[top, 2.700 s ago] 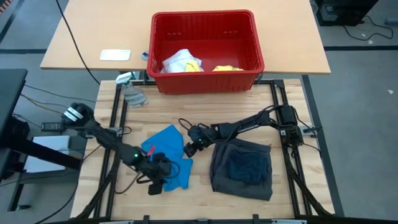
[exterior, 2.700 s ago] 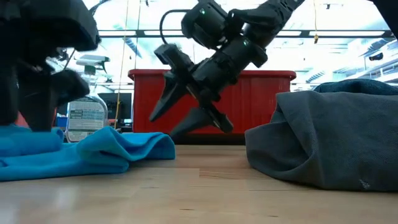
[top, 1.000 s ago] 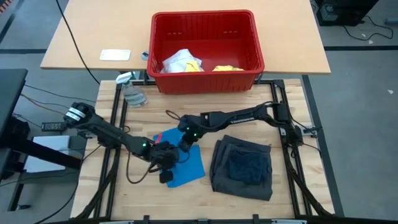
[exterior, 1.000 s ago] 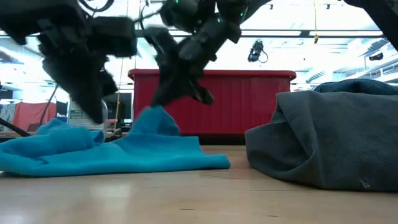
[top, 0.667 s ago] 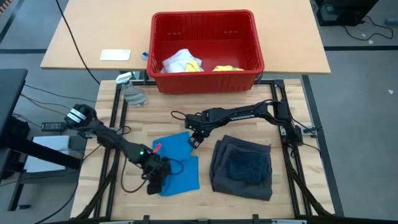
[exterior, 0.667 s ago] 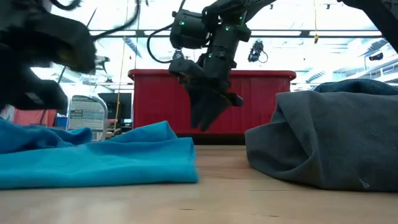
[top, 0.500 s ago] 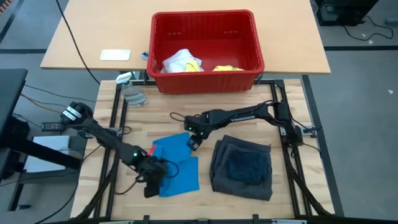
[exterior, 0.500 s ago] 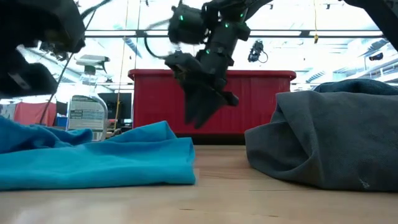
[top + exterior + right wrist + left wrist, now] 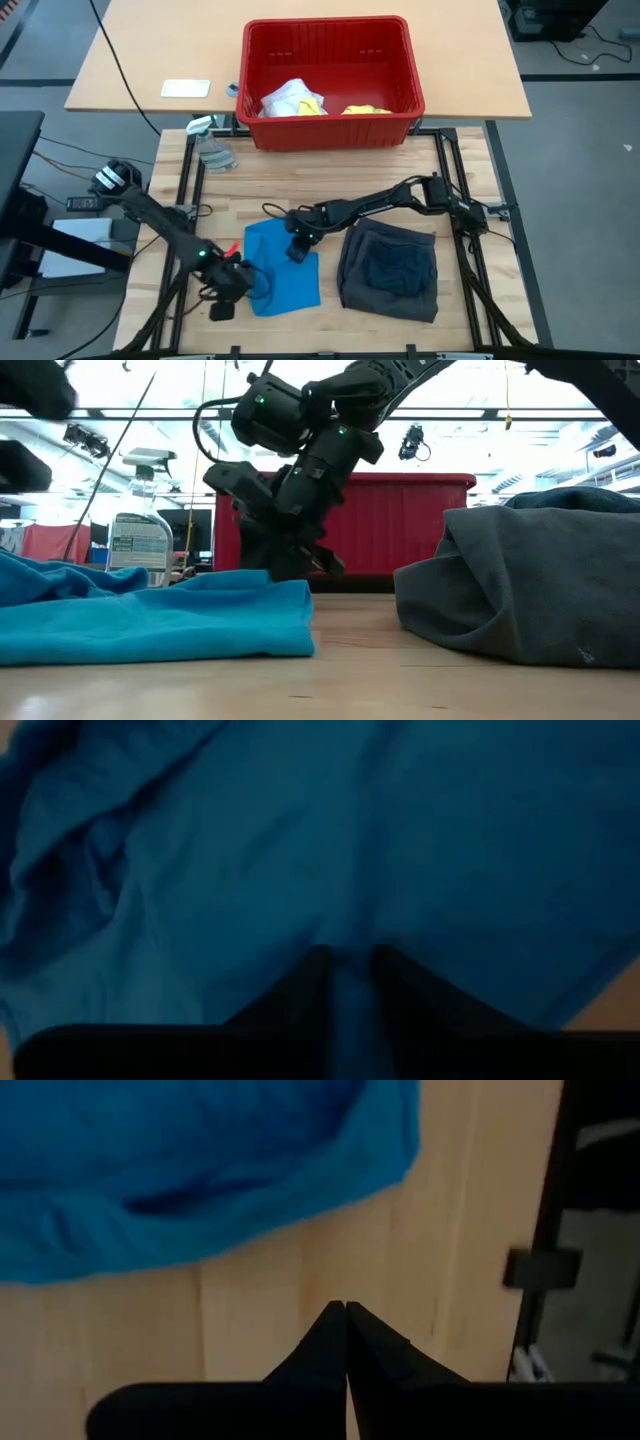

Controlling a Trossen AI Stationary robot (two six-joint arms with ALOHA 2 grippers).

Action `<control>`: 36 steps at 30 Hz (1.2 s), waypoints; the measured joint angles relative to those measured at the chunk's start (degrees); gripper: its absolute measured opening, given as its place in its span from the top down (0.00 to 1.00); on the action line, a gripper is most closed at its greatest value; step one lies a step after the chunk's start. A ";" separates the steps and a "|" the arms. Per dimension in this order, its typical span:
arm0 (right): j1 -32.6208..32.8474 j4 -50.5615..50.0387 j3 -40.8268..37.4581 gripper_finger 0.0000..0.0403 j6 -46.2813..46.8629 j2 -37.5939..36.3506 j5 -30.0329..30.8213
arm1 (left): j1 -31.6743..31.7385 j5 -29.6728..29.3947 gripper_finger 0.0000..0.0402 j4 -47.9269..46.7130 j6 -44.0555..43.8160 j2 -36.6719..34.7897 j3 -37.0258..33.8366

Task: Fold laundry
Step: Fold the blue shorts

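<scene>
Two grippers: right gripper (image 9: 297,248), slightly parted, presses the blue cloth (image 9: 285,272) mid-frame; left gripper (image 9: 345,1312) is shut, empty. Dragging could bunch the fold.

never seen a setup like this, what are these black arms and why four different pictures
These are two robot arms at a wooden table, folding laundry. One picture looks down from above, one sits at tabletop level, and two come from cameras on the arms' wrists. The left hand is shut and empty, just off the edge of the bright blue cloth. The right hand is down on that cloth, fingers slightly parted over it. Folded dark grey shorts lie to its right. Behind stand a red basket with more clothes and a spray bottle.
</scene>
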 joint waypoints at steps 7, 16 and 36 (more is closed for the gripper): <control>-0.02 2.21 -0.29 0.78 2.54 -0.80 0.82 | -0.01 -17.73 0.99 6.29 1.08 -3.78 0.07; -0.79 -0.92 -0.36 0.81 5.23 -1.48 -0.87 | 9.77 -20.02 0.99 9.79 8.46 -1.08 0.02; -1.41 -10.71 -0.44 0.87 -0.35 -9.10 2.40 | -3.03 -12.92 0.99 13.43 -14.75 -9.87 -13.11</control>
